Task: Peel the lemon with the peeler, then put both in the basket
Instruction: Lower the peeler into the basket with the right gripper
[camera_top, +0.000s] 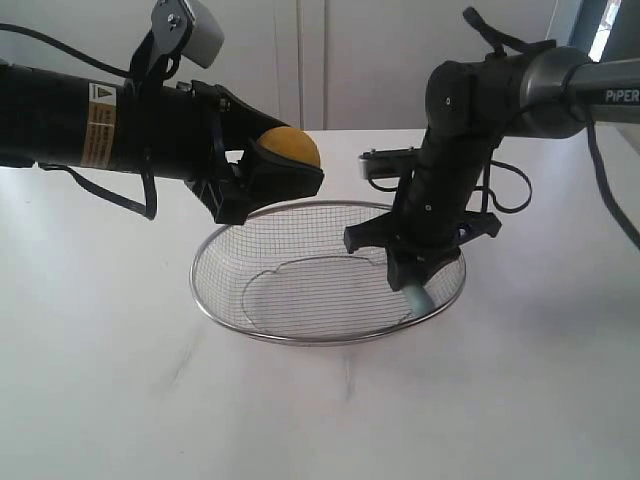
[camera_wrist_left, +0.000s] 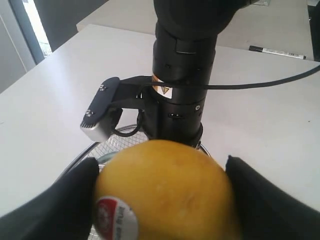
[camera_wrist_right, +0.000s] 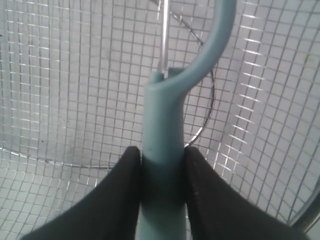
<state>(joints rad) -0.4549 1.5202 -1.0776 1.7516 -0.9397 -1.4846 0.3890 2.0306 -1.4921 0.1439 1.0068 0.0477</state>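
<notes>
Above the basket's (camera_top: 300, 341) rim at about eleven o'clock, the left hand (camera_top: 295, 170) grasps the lemon (camera_top: 292, 147) between its pads, clear of the mesh. Toward four o'clock inside the basket, the right hand (camera_wrist_right: 161, 175) is clenched on the peeler's (camera_wrist_right: 161, 115) teal handle, blade end pointing down at the mesh. Whether the peeler touches the mesh cannot be told.

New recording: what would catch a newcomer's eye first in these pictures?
The yellow lemon, held aloft in the left gripper at the left of the exterior view, stands out first. Next comes the right gripper, down inside the wire-mesh basket at centre, pinching the teal peeler by its handle.
</notes>
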